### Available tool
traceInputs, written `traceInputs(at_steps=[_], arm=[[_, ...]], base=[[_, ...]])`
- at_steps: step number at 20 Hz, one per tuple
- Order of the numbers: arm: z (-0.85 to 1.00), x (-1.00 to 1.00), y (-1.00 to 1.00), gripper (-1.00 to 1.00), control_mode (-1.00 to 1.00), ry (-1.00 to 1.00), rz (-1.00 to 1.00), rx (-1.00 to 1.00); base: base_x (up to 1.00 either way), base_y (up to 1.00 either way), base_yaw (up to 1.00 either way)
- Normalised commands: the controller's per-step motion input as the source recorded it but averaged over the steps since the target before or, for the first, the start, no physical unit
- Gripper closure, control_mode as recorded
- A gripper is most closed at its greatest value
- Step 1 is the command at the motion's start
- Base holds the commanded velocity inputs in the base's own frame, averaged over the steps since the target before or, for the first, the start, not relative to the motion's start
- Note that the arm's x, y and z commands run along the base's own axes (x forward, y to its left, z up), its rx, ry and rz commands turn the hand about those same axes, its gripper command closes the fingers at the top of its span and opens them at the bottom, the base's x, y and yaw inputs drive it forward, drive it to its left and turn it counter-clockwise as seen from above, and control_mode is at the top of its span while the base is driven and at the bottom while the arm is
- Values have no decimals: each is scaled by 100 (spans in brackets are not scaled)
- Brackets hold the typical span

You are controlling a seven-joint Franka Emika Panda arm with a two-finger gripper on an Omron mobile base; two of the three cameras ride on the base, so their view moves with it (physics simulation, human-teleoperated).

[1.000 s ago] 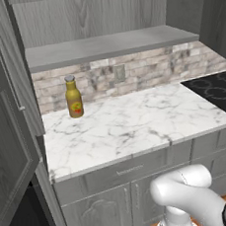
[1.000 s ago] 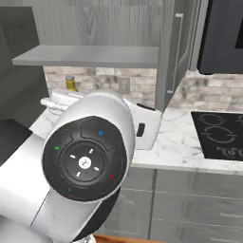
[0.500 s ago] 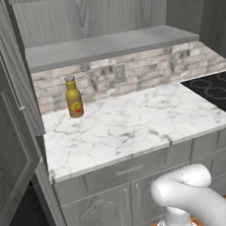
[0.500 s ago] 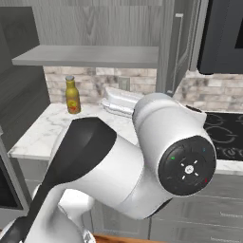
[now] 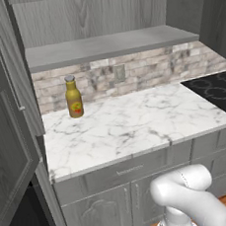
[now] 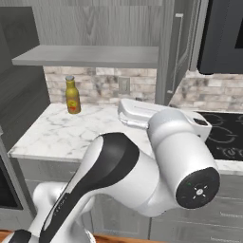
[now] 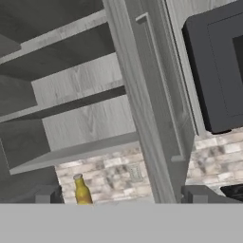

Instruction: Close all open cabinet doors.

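Open grey cabinet door (image 7: 163, 109) edge-on beside bare shelves (image 7: 71, 118), yellow bottle (image 7: 81, 191) on marble counter (image 5: 136, 122) below. Gripper (image 7: 121, 197) fingertips spread wide, holding nothing.

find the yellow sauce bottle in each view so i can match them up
Left base view: bottle stands left of centre, at the back of the marble counter.
Right base view: bottle upper left, against the backsplash.
Hand view: bottle bottom left, partly cut off.
Shared landmark: the wall outlet just right of it.
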Motion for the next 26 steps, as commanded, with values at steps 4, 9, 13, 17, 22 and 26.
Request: traceInputs(at_steps=[4, 9, 13, 17, 22, 26], arm=[[0, 6, -1, -100, -100, 0, 4, 0], [0, 0, -10, -100, -100, 0, 0, 0], [0, 0, -36, -100, -100, 0, 0, 2], [0, 17, -32, -100, -100, 0, 0, 1], [0, 45, -30, -100, -100, 0, 1, 0], [-7, 66, -43, -100, -100, 0, 6, 0]], base=[[0, 0, 0], [0, 0, 0], [0, 0, 0], [0, 0, 0], [0, 0, 0], [0, 0, 0]])
